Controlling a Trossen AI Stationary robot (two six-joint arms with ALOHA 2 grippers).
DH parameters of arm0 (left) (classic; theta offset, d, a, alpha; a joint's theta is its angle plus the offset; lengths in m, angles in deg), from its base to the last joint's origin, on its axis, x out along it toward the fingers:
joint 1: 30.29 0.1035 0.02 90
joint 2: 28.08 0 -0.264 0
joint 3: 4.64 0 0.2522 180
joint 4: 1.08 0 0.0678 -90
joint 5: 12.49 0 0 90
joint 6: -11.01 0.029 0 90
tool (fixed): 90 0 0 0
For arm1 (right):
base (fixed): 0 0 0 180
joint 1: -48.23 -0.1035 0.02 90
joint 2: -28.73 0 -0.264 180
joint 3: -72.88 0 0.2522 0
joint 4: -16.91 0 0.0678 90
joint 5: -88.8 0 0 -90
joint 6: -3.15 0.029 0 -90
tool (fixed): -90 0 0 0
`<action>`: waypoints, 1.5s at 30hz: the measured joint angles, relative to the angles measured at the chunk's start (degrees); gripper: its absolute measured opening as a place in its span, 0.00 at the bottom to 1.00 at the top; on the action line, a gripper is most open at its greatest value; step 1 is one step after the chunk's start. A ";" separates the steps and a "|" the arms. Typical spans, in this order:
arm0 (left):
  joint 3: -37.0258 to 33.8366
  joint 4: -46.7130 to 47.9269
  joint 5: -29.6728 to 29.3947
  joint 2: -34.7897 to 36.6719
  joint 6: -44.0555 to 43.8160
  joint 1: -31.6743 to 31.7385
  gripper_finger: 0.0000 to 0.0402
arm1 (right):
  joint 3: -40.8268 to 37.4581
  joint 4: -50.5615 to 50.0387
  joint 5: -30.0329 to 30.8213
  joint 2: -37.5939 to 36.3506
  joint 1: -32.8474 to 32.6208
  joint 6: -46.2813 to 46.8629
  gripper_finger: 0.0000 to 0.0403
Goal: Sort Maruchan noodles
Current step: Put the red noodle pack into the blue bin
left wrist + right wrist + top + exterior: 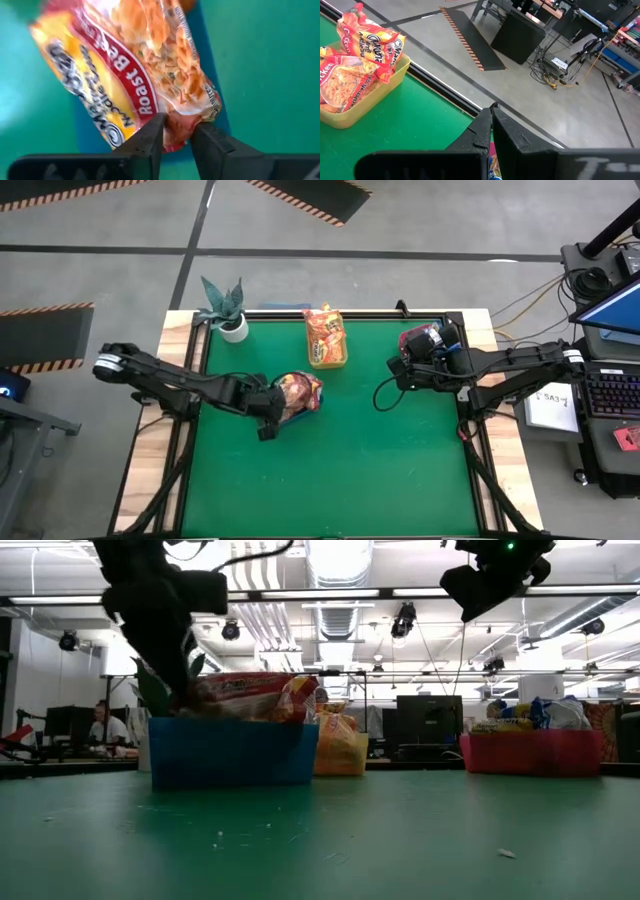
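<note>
While my left tool [272, 420] is hovering over the blue bin [232, 752] near the middle of the green bench [340, 470], its two fingers [150, 142] are standing a little apart, with the lower edge of a red-and-yellow Roast Beef noodle packet [130, 70] lying between them. From the left wrist view I cannot tell whether the fingers are pinching the wrapper or only flanking it. That packet is lying tilted on top of the blue bin's load, and in the low view it is showing above the bin's rim just beside my left arm.

My right tool [491, 122] is waiting with its fingers pressed together and nothing between them, raised above the red bin [532, 752] at the bench's far right corner. More noodle packets are poking above that bin's rim.

I am also seeing orange packets [367, 47] heaped in the yellow bin [328, 340] at the far edge of the bench, between the other two bins. A small potted plant [226, 308] is standing at the far left corner
</note>
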 joint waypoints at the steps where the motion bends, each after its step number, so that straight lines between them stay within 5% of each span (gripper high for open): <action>1: 0.20 1.04 1.24 -0.20 -0.05 -0.08 0.20 | 0.00 0.00 0.01 0.00 0.00 -0.01 0.02; 11: 9.91 18.04 2.34 0.07 -1.06 -0.61 0.35 | 0.00 0.00 0.00 0.00 0.02 0.00 0.02; 18: 13.85 12.43 -9.96 0.14 3.97 -0.59 0.32 | 0.00 0.02 0.00 0.00 0.01 -0.01 0.02; 30: -2.05 -13.54 -13.09 0.06 7.30 -0.46 0.11 | 0.00 0.10 0.00 0.00 -0.01 -0.11 0.02; 36: -10.04 -27.47 -13.06 -0.02 7.04 -0.43 0.09 | 0.00 0.48 0.00 0.00 0.02 -0.02 0.02; 45: -13.67 -29.25 -9.74 -1.30 2.95 -0.43 0.09 | 0.00 0.89 0.00 -0.02 -0.01 -0.11 0.02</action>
